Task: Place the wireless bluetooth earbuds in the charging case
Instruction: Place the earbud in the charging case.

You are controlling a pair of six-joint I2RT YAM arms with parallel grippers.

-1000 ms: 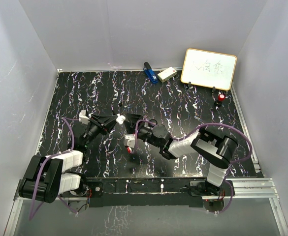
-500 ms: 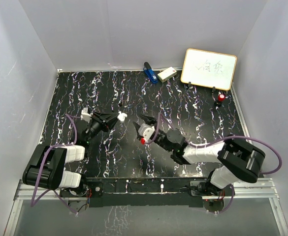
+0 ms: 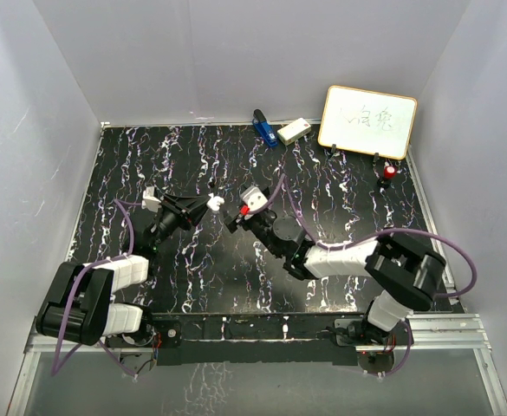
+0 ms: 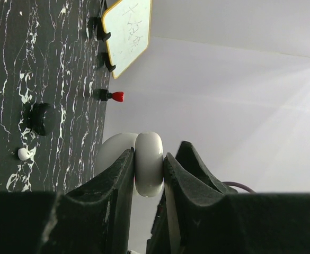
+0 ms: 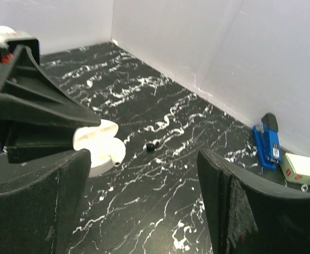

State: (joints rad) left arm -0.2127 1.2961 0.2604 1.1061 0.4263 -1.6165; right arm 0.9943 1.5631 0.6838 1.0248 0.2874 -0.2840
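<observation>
The charging case (image 4: 148,164) sits between left fingers (image 4: 117,182), left of right fingers (image 5: 218,201).

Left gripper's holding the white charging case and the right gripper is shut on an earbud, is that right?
Not quite. The right gripper is open with nothing between its fingers, as the right wrist view shows. The left gripper does hold the white charging case.

left claw (image 3: 206,205) + charging case (image 4: 148,164) block right claw's (image 3: 235,214) front | table (image 3: 348,186) rightward — open
</observation>
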